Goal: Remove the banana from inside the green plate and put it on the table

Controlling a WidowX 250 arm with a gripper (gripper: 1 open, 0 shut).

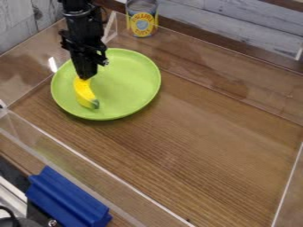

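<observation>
Banana (85, 94) left lying inside the green plate (133, 82), left of its middle!
Just above its upper end, the gripper (84, 74) was closed narrow; whether the tip was pinched could not be told. If only an edge was caught, the fruit could be dropped before the table (207, 115), to the right, was reached.

Even light, soft low-resolution blur.

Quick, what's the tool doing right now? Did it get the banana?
Tool: closed; its tip is at the banana, but I can't tell if it's gripped.
</observation>
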